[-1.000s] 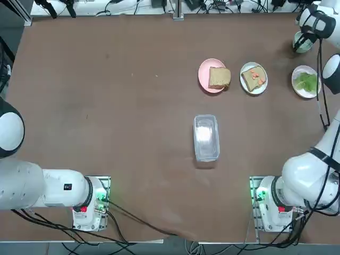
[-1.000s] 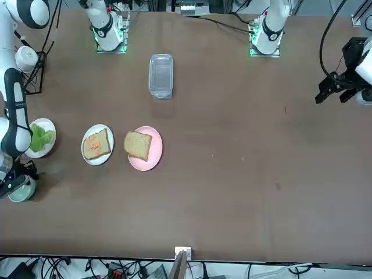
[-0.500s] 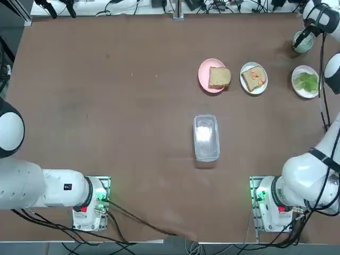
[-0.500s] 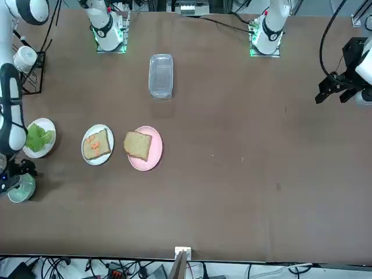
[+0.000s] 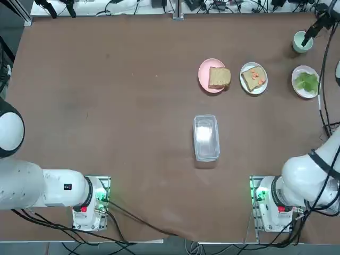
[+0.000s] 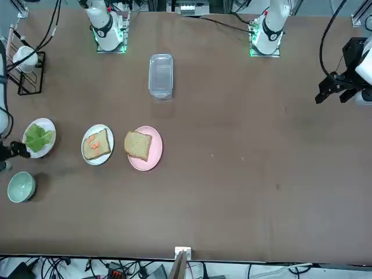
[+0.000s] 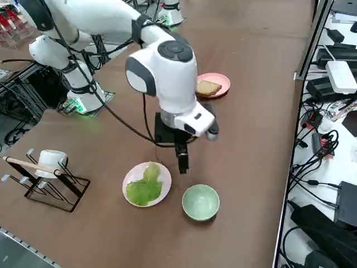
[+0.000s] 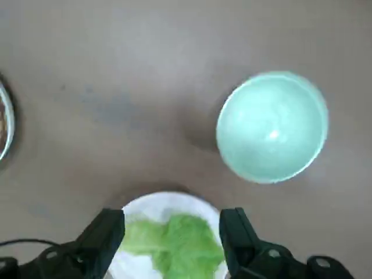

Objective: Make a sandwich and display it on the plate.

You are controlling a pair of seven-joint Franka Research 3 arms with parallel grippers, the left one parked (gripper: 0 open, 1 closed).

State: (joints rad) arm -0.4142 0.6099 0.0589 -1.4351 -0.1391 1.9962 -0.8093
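Right gripper [image 8: 171, 232] open and empty above the lettuce plate [image 7: 131, 177].

No writing or brand mark can be read on anything. Going outward from the robot: a clear lidded box [image 5: 206, 137] lies mid-table, then a row of three plates. The pink plate [image 5: 204, 78] bears a bread slice [image 5: 219, 77]; beside it the white plate [image 5: 253, 87] holds a second slice [image 5: 251, 79] with orange bits on top; at the right end lettuce [image 5: 307, 81] lies on its own plate. No sandwich is assembled. A pale-green cup [image 5: 303, 42] stands beyond the lettuce, near the far edge. In the wrist view the fingers [image 8: 104, 235] stand apart over the leaf, cup just beyond.
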